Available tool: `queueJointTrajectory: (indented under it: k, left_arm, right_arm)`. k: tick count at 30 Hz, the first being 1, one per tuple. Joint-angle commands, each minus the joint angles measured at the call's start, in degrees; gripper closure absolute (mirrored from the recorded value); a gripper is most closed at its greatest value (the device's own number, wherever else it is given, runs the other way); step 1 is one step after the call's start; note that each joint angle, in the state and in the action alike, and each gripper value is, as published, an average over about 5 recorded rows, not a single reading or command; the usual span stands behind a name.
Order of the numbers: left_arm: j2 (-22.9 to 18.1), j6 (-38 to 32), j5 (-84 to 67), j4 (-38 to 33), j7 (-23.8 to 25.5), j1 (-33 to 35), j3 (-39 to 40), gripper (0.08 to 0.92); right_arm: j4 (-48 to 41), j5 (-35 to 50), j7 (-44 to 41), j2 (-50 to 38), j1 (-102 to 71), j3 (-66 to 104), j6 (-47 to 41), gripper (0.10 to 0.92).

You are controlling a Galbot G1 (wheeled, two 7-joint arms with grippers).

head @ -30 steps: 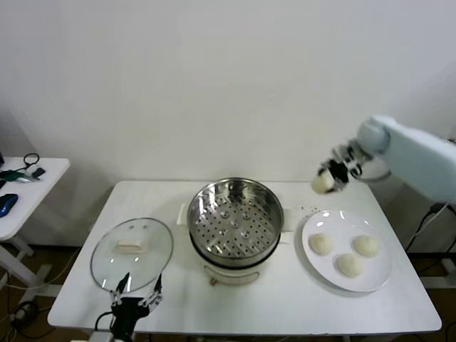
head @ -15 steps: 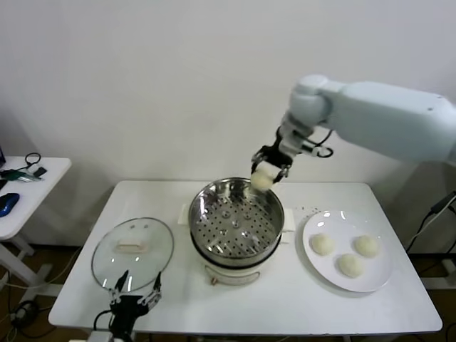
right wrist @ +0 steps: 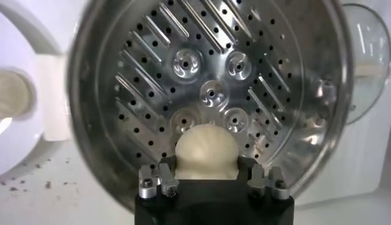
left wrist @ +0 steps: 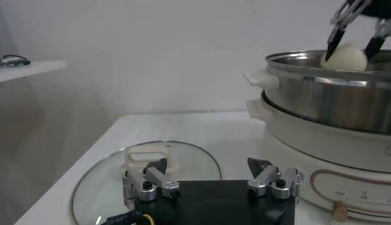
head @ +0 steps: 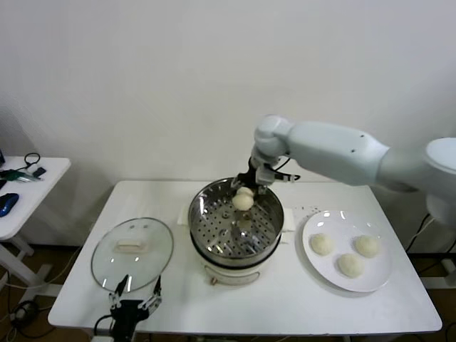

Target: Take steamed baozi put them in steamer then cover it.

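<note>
My right gripper (head: 244,194) is shut on a cream-white baozi (head: 243,201) and holds it over the far part of the shiny perforated steamer (head: 214,235), level with its rim. In the right wrist view the baozi (right wrist: 205,151) sits between the fingers over the steamer's perforated bottom (right wrist: 208,73). Three more baozi (head: 321,244) (head: 366,246) (head: 349,264) lie on a white plate (head: 379,274) at the right. The glass cover (head: 132,253) with its cream handle lies flat on the table at the left. My left gripper (head: 135,297) is open and empty at the table's front edge, just before the cover (left wrist: 183,160).
The steamer stands on a white electric pot base (head: 235,273) in the middle of the white table (head: 285,306). A side table (head: 21,187) with small items stands at the far left. A white wall is behind.
My right arm has carried the baozi from beside the plate leftward to over the steamer and lowered it toward the basket. The left gripper has not moved.
</note>
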Motion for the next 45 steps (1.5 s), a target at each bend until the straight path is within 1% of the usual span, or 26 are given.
queueJointTrajectory:
  k: [1,6,9,11,14,16,18,20,21,22,25,27,30,32,35,37,40,45]
  left_arm:
    - [0.0,-0.1,0.1,0.0,-0.1,0.0,0.1,0.177]
    - [-0.1,-0.1,0.0,-0.3,-0.2,-0.1,0.0,0.177]
    - [-0.1,0.0,0.0,-0.7,-0.2,-0.1,0.0,0.177]
    - [-0.2,0.1,0.0,-0.9,-0.2,0.0,0.0,0.177]
    - [-0.2,0.2,0.1,-1.2,-0.1,0.2,0.0,0.177]
    - [-0.2,0.2,0.1,-1.3,-0.1,0.3,-0.1,0.177]
    - [-0.1,0.3,0.1,-1.4,-0.1,0.2,-0.2,0.177]
    - [-0.1,0.3,0.2,-1.4,-0.1,0.1,-0.3,0.177]
    - [0.0,0.3,0.2,-1.4,-0.1,0.0,-0.4,0.177]
    - [0.0,0.3,0.2,-1.4,-0.1,-0.1,-0.4,0.177]
    - [0.0,0.3,0.2,-1.2,-0.1,-0.4,-0.3,0.177]
    - [-0.1,0.3,0.2,-1.1,-0.1,-0.7,-0.2,0.177]
    - [-0.3,0.3,0.1,-0.9,-0.1,-1.2,-0.2,0.177]
    - [-0.4,0.3,0.1,-0.9,-0.1,-1.5,-0.2,0.177]
    - [-0.4,0.3,0.0,-0.7,-0.1,-1.6,-0.3,0.177]
    - [-0.4,0.2,0.0,-0.7,-0.1,-1.6,-0.4,0.177]
    - [-0.4,0.0,0.0,-0.7,-0.1,-1.5,-0.5,0.177]
    - [-0.4,-0.4,0.1,-1.1,0.0,-1.0,-0.4,0.177]
  right_arm:
    - [-6.3,-5.6,2.4,3.4,-4.9,2.7,2.0,0.363]
    - [-8.2,-4.5,3.0,4.3,-5.0,2.9,2.4,0.344]
    - [-7.2,-0.3,2.5,3.9,-3.0,1.1,2.6,0.284]
    - [-5.5,4.8,1.2,3.0,-0.1,-0.8,2.5,0.237]
    - [-1.7,16.8,-2.9,0.3,6.8,-3.9,2.1,0.207]
    - [1.3,28.6,-6.5,-2.5,12.8,-6.8,0.0,0.204]
    - [3.9,42.5,-10.6,-6.1,20.3,-12.3,-4.5,0.203]
    - [5.7,54.0,-13.8,-9.8,27.2,-18.2,-10.8,0.203]
    - [6.4,57.9,-15.4,-12.0,29.8,-21.0,-14.4,0.202]
    - [7.1,59.8,-16.3,-14.1,31.7,-23.2,-17.9,0.202]
    - [9.9,58.4,-15.4,-21.2,35.3,-30.1,-27.4,0.203]
    - [13.0,55.6,-12.4,-25.5,36.0,-34.3,-33.4,0.203]
    - [19.2,54.3,-8.3,-31.3,35.0,-39.0,-42.9,0.203]
    - [23.5,53.5,-5.7,-34.4,32.3,-40.1,-48.3,0.203]
    - [27.7,52.5,-1.9,-37.2,25.7,-38.7,-53.4,0.203]
    - [28.3,51.7,-0.1,-38.0,21.0,-36.0,-55.1,0.203]
    - [26.8,49.6,1.8,-38.3,12.3,-30.1,-57.0,0.203]
    - [20.0,43.4,4.9,-36.7,-1.5,-18.4,-59.2,0.203]
